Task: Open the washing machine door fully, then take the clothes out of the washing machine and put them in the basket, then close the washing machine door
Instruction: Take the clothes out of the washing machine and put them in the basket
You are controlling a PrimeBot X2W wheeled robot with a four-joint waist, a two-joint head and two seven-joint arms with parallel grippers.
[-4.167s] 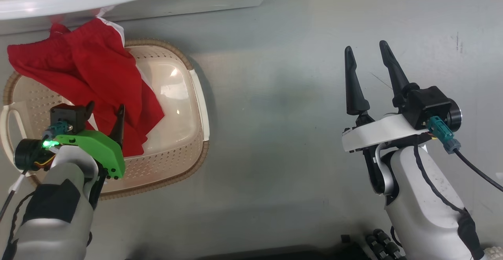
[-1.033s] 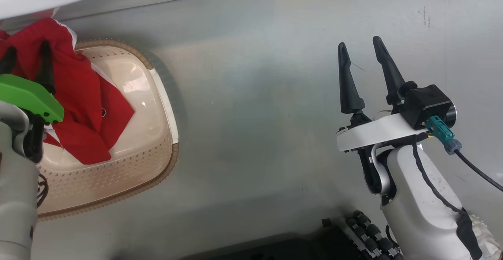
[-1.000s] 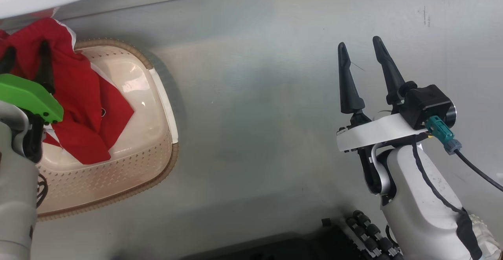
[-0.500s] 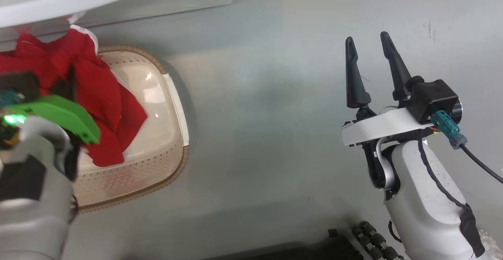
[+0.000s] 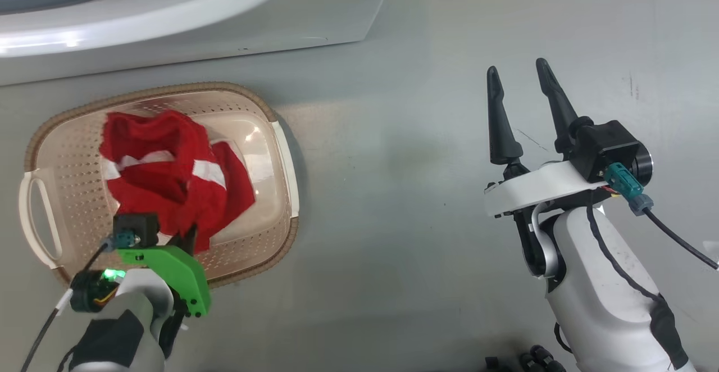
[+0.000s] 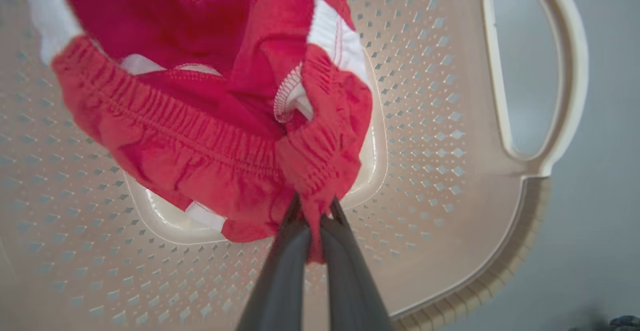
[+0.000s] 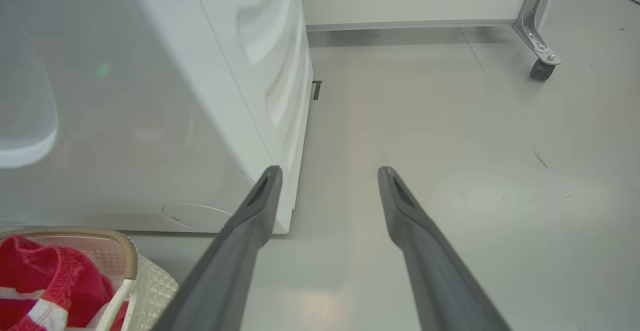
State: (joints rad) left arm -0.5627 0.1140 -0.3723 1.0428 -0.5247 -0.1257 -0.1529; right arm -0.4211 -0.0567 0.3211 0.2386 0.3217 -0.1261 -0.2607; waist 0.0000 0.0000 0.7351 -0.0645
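Clothes (image 5: 168, 175) were a single red garment with white bands, bunched inside the basket (image 5: 168, 87), which stood on the floor just before the machine (image 5: 224, 18); whether the cloth rested on the basket's bottom or hung a little above it, you could not tell. You should expect it to be light, limp and not fragile; it would sag and trail from any one pinch, so a gathered fold of the elastic waistband looked the surest hold. The left gripper (image 6: 314, 208) had exactly that; its fingers were closed tight on a waistband fold. The right gripper (image 5: 517, 67) hung over bare floor well apart, fingers spread and empty. Against the earliest frame, the garment no longer draped over the basket's far rim toward the machine; it sat wholly within the rim; the left fingers, then apart, had shut on it; the camera had shifted too, showing more of the machine; the right gripper looked unchanged.
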